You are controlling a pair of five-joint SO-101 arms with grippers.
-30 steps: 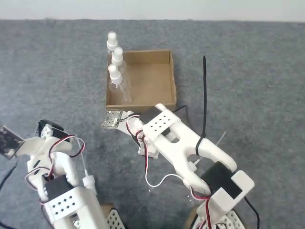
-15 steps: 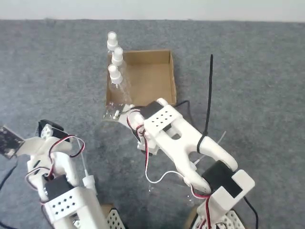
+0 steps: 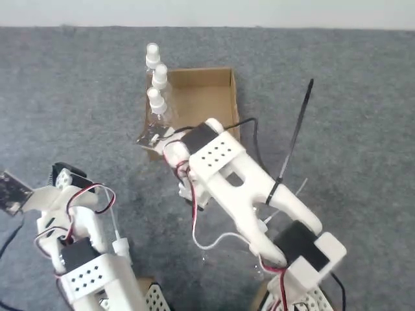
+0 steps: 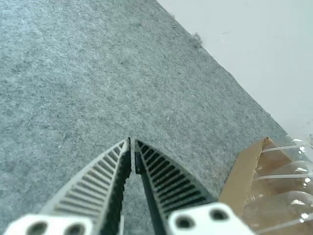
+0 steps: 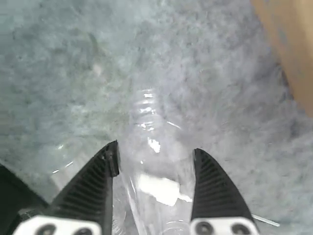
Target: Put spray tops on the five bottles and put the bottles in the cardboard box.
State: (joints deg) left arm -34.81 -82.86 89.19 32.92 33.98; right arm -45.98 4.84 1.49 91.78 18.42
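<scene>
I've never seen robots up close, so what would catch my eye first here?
The white right arm stretches over the grey table, its right claw clamped on a clear bottle in front of the cardboard box. Three spray-topped bottles stand along the box's left wall. The left claw is shut and empty, over bare table apart from the box.

Three spray-topped bottles [image 3: 157, 103] in box [image 3: 209, 107], clear bottle [image 5: 152, 182] in right hand [image 5: 155, 148]

Grey felt-like table cover [image 3: 78, 97] runs to what seems a pale wall [image 3: 259, 11].
</scene>
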